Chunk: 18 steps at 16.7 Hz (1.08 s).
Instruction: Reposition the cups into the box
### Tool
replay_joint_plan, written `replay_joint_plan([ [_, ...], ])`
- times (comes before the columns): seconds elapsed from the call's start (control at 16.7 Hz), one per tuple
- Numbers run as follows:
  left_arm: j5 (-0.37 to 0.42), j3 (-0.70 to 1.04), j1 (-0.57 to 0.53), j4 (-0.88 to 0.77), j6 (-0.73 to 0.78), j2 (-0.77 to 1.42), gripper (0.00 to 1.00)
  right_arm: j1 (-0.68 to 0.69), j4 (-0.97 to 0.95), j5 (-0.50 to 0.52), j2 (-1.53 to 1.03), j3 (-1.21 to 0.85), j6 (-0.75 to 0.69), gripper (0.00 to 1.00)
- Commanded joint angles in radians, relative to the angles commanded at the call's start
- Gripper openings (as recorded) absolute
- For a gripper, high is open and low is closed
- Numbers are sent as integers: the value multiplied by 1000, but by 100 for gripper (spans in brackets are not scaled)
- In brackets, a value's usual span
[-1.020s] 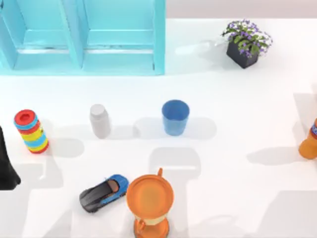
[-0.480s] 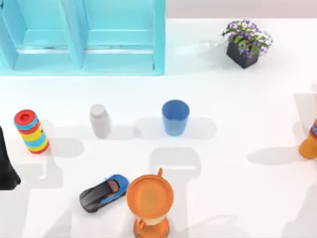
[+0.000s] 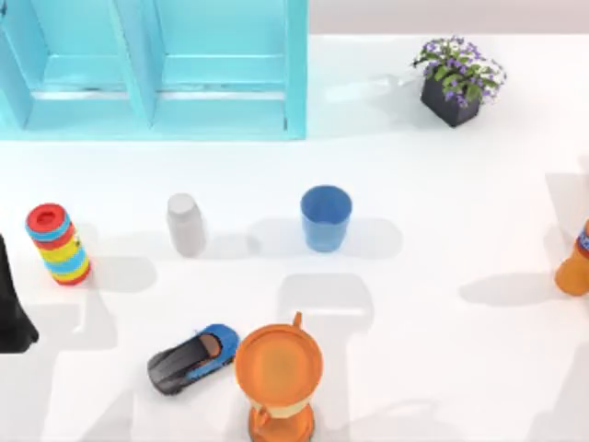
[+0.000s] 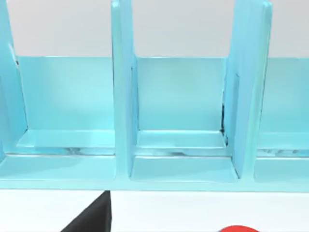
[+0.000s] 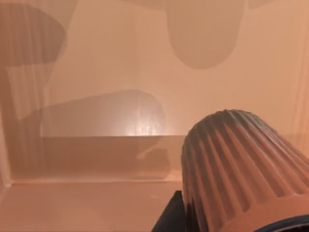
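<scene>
Near the table centre, the blue cup (image 3: 326, 218) stands upright on the bare surface, well apart from the turquoise box (image 3: 152, 120) at the top view's upper left. Its position matches both earlier top views, so no transfer has begun and the cup remains outside every compartment. The left wrist view shows the box dividers (image 4: 123, 96) with bare floors between them.

Nearest neighbours are unchanged as well: the grey capped bottle (image 3: 186, 224) to the cup's left, the orange wide-rimmed vessel (image 3: 279, 368) toward the near edge, the toy car (image 3: 193, 357) just beside that vessel, the stacked ring toy (image 3: 57, 244) and the plant pot (image 3: 456, 83).

No change is recorded: the orange bottle (image 3: 574, 267) at the right edge has stayed in the same spot.

The left arm (image 3: 11, 308) holds the same spot at the left edge, facing the box. The right wrist view shows a ribbed tapered body (image 5: 241, 169) close to the camera; whether it is the second cup cannot be told. Jaw state cannot be told for either gripper.

Assessment: the blue cup's placement is still outstanding.
</scene>
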<state>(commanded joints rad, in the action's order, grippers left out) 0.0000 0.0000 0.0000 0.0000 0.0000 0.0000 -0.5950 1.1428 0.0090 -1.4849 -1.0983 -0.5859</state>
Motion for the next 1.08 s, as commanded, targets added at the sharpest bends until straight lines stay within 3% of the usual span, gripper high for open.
replay_joint_plan([
  [0.6,0,0,0,0,0,0,100,0,0,0,0,0,0,98],
  [1.08,0,0,0,0,0,0,100,0,0,0,0,0,0,100],
])
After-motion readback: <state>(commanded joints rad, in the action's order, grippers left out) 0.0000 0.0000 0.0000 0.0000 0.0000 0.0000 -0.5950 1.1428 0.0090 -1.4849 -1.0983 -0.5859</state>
